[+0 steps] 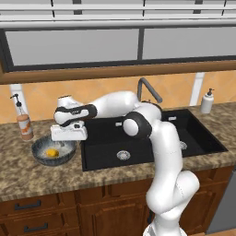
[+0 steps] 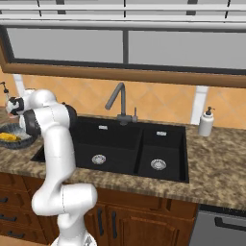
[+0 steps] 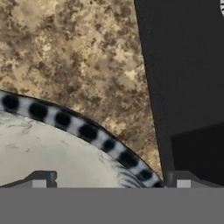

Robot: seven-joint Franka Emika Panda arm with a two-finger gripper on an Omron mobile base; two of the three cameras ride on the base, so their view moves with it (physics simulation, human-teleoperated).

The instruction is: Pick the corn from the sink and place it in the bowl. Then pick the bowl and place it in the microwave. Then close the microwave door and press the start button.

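The corn lies inside the bowl on the counter just left of the sink, so the first step looks done; the gripper, jaws wide apart and empty, hangs over the bowl's sink-side rim; moving the bowl, door and start button remain.

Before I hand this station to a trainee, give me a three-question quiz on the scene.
1. True or false: the corn lies in the bowl.
2. The bowl sits: A) in the sink B) on the counter beside the sink C) in a cabinet.
3. Fill in: the end effector has its jaws ____.

Key: 1 true; 2 B; 3 open.
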